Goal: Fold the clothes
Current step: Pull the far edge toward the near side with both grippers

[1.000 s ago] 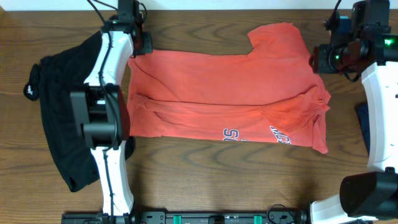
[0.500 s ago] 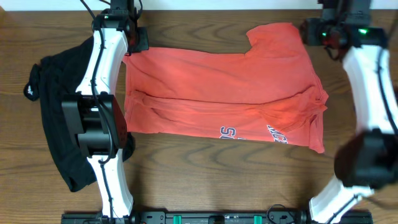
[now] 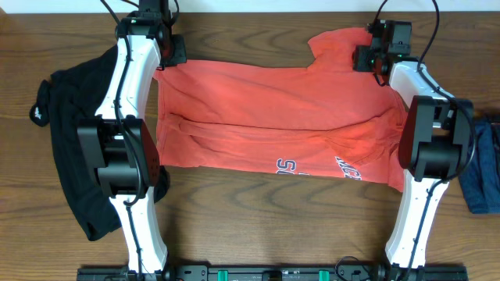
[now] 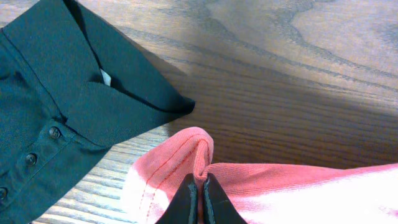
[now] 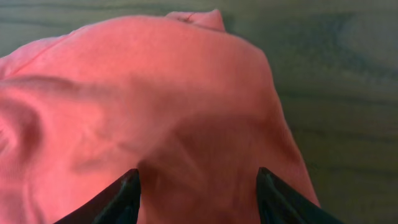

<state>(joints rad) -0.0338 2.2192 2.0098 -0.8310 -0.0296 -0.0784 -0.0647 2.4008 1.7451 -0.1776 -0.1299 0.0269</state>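
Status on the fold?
Left gripper shut on red T-shirt corner. Right gripper open above its other end. Black shirt alongside; nothing blocking seen.

Overhead looks straight down; both wrist cameras sit close over the same coral-red T-shirt [image 3: 273, 109].

Left of the left gripper [image 4: 199, 190], the black shirt [image 4: 43, 112] runs off the wrist picture's left and bottom edges. Only the fingertips of the right gripper [image 5: 198, 180] show, the rest cut off below. Overhead, to the right of that gripper, the picture's edge cuts the dark blue garment [image 3: 478, 176], and a fold in the coral T-shirt [image 3: 273, 101] hides most of its chest lettering [image 3: 291, 167].
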